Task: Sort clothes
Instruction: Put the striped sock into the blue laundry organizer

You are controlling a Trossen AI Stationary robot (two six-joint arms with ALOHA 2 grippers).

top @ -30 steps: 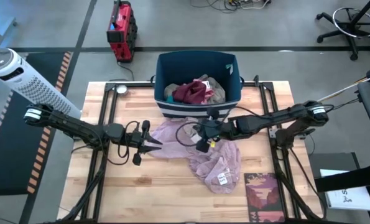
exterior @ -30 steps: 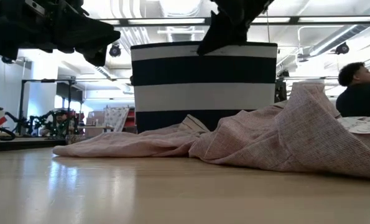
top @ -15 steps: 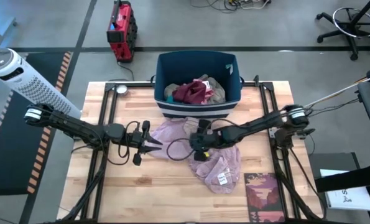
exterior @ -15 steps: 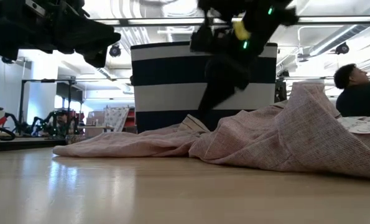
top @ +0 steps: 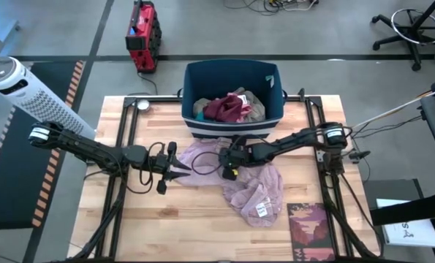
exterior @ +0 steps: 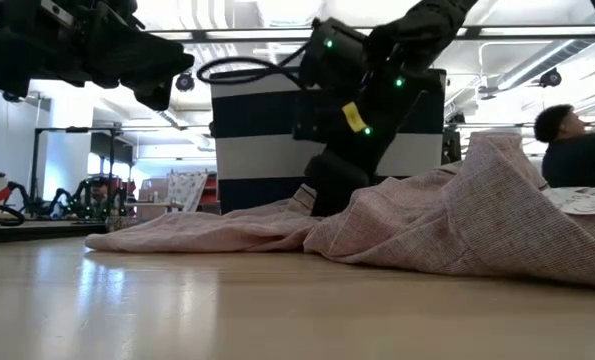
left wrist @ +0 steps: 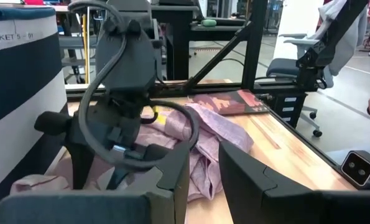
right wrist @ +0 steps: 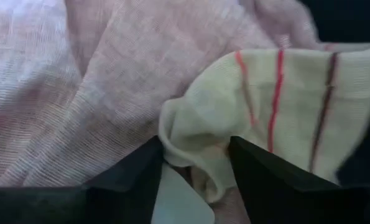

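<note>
So, right gripper [top: 227,165] is down in the mauve-pink garment [top: 255,191] on the desk [top: 188,226].
Its fingers are spread, with a pale yellowish striped piece of cloth [right wrist: 278,112] bunched right between them, pink fabric all around. Just behind it sits the dark blue bin [top: 232,77] with maroon and tan clothes [top: 230,107]. Left gripper [top: 179,167] hovers just beside the garment's edge, fingers nearly together, holding nothing.

place: robotics lab or workshop
floor: grey concrete [top: 56,29]
furniture: office chairs [top: 414,25], metal-framed wooden bench [top: 195,226]
ceiling: exposed ducts and strip lights [exterior: 277,20]
</note>
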